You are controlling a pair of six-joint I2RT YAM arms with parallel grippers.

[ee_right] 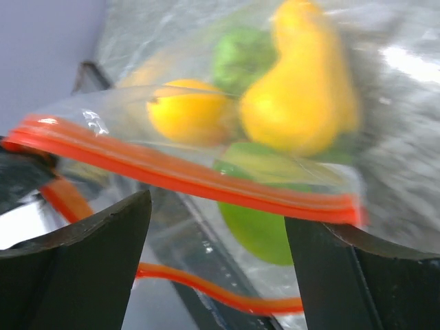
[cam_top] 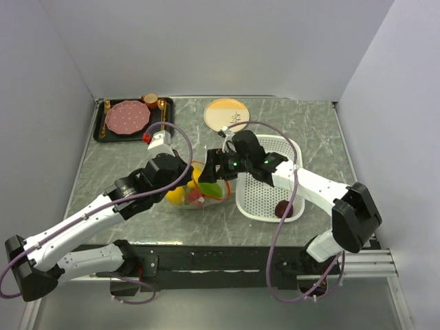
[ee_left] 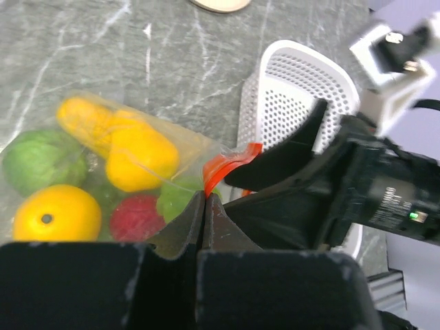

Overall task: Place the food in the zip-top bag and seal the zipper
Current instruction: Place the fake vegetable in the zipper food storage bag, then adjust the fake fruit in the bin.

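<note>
The clear zip-top bag (cam_top: 196, 190) lies at table centre, holding yellow pieces (ee_left: 137, 157), a red ball (ee_left: 136, 216) and green pieces (ee_left: 42, 161). My left gripper (ee_left: 206, 198) is shut on the end of the orange-red zipper (ee_left: 230, 163). My right gripper (ee_right: 216, 210) is open at the bag's mouth. One zipper strip (ee_right: 185, 175) crosses between its fingers and the other strip (ee_right: 220, 292) hangs lower, so the mouth gapes. A yellow piece (ee_right: 302, 96) and a green piece (ee_right: 254, 227) show through the plastic. The dark maroon ball (cam_top: 282, 208) lies in the white basket. The slider is not visible.
The white perforated basket (cam_top: 269, 148) stands just right of the bag, under the right arm. A black tray with the pink scalloped plate (cam_top: 126, 117) is at the back left. A round tan plate (cam_top: 227, 113) is at the back centre.
</note>
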